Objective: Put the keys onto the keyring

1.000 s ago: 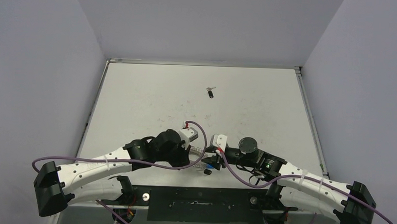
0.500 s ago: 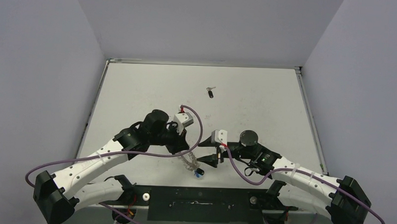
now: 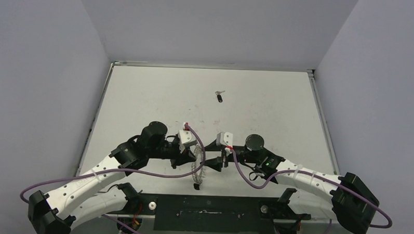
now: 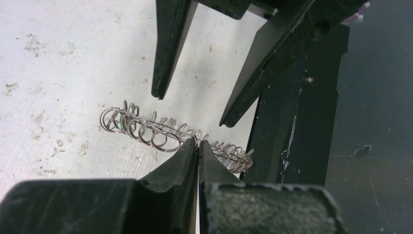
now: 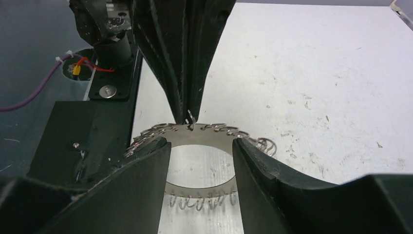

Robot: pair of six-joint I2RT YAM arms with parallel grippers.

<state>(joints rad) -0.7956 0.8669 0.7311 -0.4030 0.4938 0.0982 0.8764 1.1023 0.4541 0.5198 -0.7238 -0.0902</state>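
Clamps rim of keyring [image 4: 146, 131] between closed fingers of left gripper [image 4: 198, 143], near front edge of table [image 3: 278, 109].
Faces it with right gripper [image 5: 200, 146], fingers apart; shows one black-headed key [image 3: 219, 98] lying well apart, farther back.

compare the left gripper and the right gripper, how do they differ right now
The left gripper is shut, jaws pressed together; the right gripper is open, jaws well apart.
The left gripper pinches the looped rim of the keyring; the right gripper holds nothing, its fingertips close to the ring without clamping it.
Shared: both have black fingers and face each other across the keyring.
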